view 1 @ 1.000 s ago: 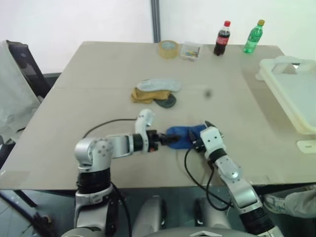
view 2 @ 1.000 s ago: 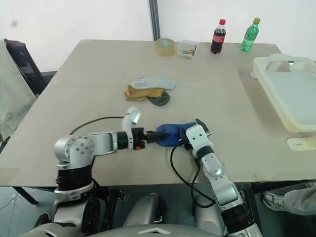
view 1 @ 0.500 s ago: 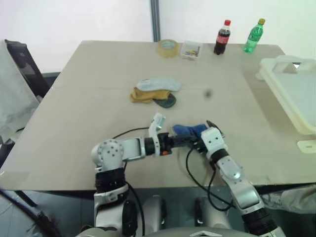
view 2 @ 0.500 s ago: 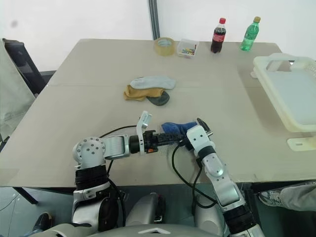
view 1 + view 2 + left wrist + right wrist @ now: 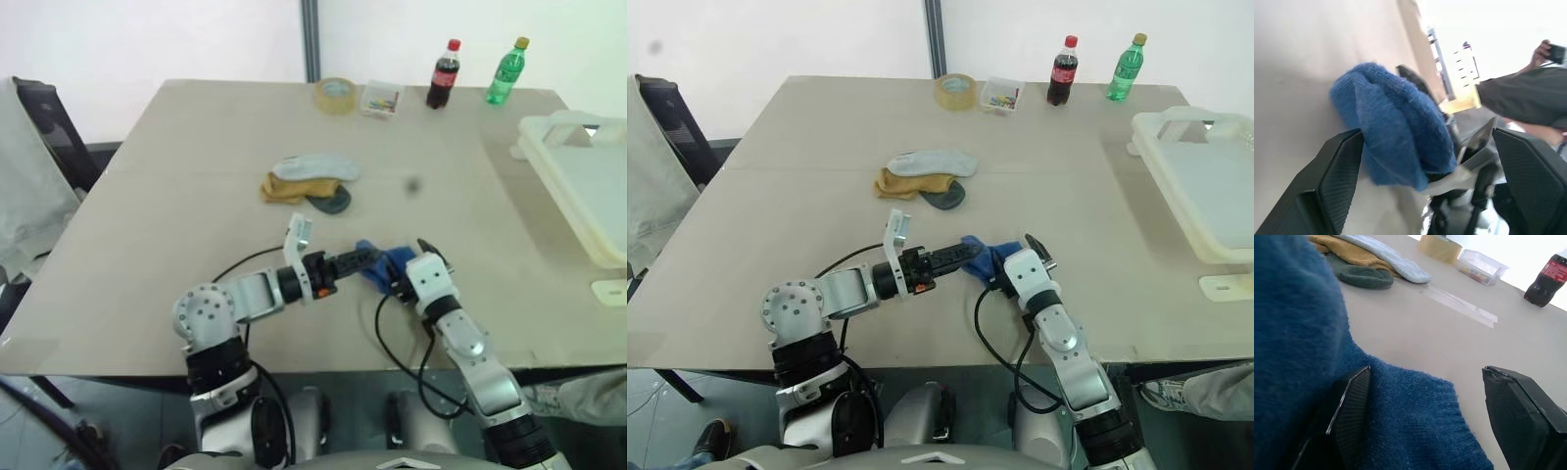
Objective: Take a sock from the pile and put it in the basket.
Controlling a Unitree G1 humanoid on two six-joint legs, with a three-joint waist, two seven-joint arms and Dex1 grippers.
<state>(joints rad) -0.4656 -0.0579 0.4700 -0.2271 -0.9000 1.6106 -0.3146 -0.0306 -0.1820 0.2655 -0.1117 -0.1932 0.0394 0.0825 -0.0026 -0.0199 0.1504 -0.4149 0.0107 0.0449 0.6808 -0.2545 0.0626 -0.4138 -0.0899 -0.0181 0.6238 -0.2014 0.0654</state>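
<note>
Table (image 5: 196,196) | blue sock (image 5: 1396,132) between both hands | left hand (image 5: 364,260) apart | right hand (image 5: 1425,416) apart

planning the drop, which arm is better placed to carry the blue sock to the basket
Probably the right. The basket sits on the robot's right, and the right hand is at the blue sock on that side. The left hand would have to cross over.

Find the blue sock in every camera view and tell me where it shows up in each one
Head views: blue sock lies between the two grippers, near the table's front edge.
Left wrist view: sock fills the middle, between the open fingers.
Right wrist view: sock covers the near side.
Shared landmark: the right gripper, beside the sock.
</note>
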